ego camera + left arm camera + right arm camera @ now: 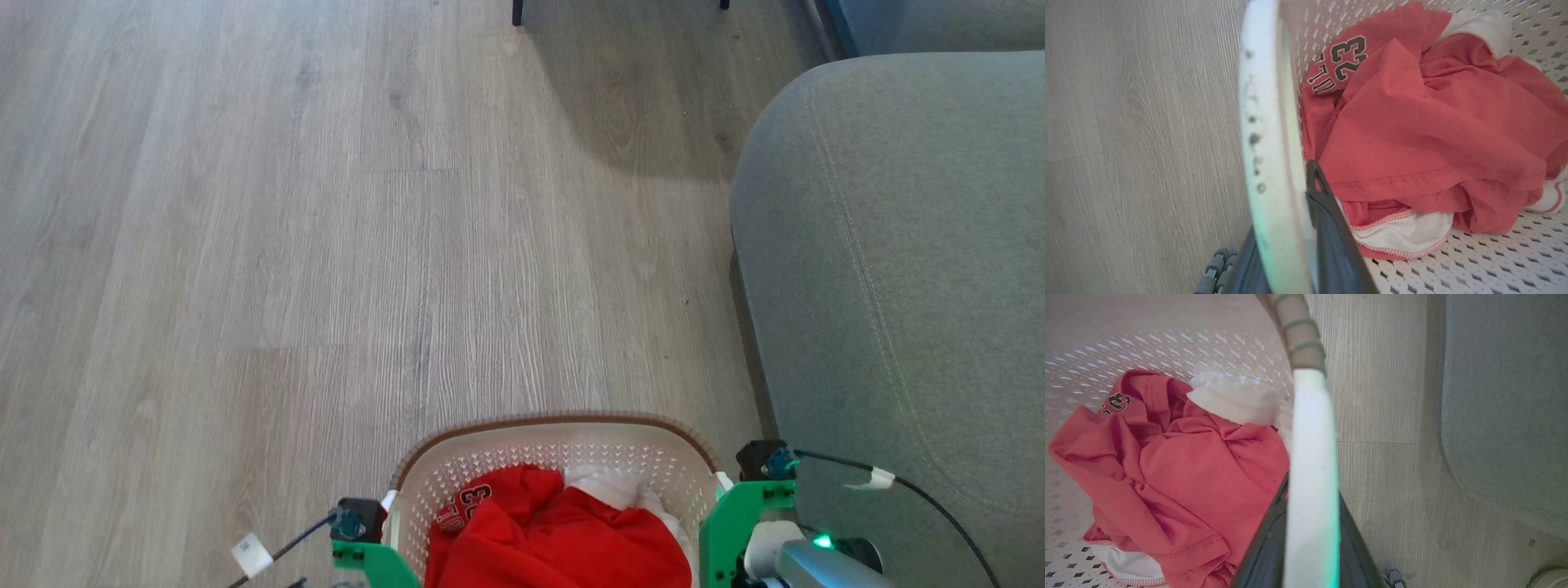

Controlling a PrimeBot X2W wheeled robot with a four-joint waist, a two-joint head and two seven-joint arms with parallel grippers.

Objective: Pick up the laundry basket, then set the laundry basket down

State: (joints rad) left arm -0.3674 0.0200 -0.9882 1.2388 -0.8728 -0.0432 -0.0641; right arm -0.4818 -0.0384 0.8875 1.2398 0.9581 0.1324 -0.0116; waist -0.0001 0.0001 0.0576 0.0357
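Observation:
The laundry basket (555,421), cream perforated plastic with a brown woven-look rim, sits at the bottom centre of the head view between my two arms. It holds red clothes (563,531) and a white garment (612,486). In the left wrist view my left gripper (1286,228) is shut on the basket's white left handle (1265,122), one dark finger (1331,241) inside the basket and one outside. My right gripper (1310,522) is shut on the white right handle (1312,457) in the same way. Whether the basket's base touches the floor is hidden.
A grey sofa (898,286) stands close on the right, its edge beside the basket (1506,396). Dark furniture legs (517,12) stand at the far end of the wood floor (286,245). Open floor lies ahead and to the left.

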